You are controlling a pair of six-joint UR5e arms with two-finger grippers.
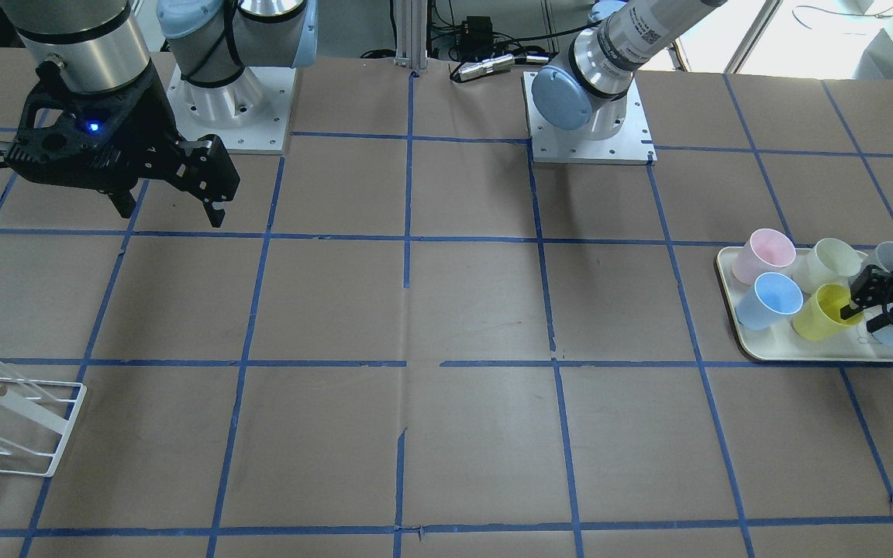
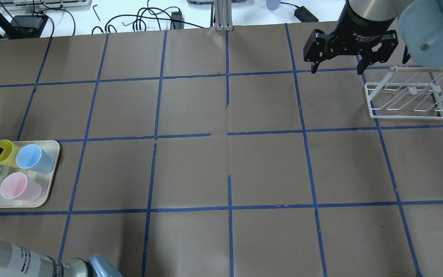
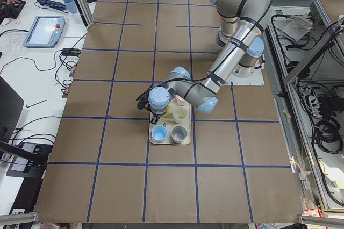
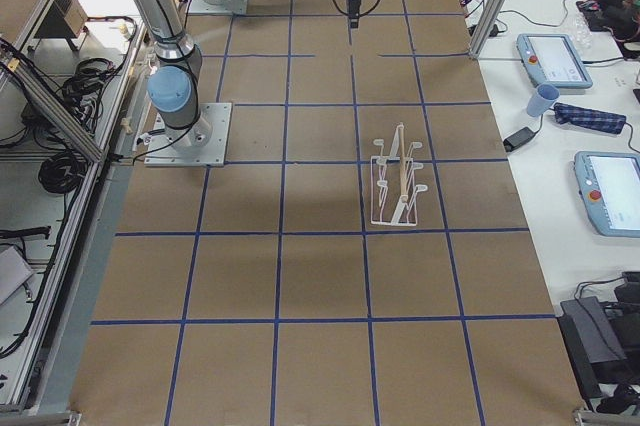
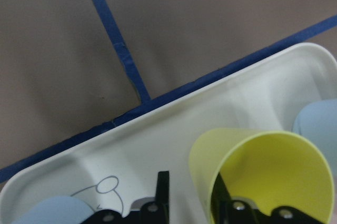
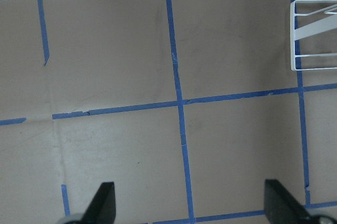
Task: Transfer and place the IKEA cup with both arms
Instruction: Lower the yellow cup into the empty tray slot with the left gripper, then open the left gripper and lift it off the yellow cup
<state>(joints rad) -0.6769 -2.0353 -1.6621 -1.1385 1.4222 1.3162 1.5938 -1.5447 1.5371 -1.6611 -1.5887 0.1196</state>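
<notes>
The bright yellow IKEA cup (image 1: 822,314) (image 2: 8,154) stands upright in a cream tray (image 1: 803,353) at the table end on my left side. My left gripper (image 1: 856,304) (image 5: 192,182) is down at the cup's rim with its jaws narrowed. One finger is inside the yellow cup (image 5: 263,171) and the other outside it. A sliver of tray still shows between the outer finger and the cup wall, so the gripper is open. My right gripper (image 2: 337,71) (image 1: 171,217) hangs open and empty above the table, far from the cup.
Pink (image 1: 763,256), light blue (image 1: 768,301), cream (image 1: 826,262) and grey-blue (image 1: 892,256) cups crowd the same tray around the yellow one. A white wire rack (image 2: 406,100) (image 1: 20,418) with a wooden dowel stands near my right gripper.
</notes>
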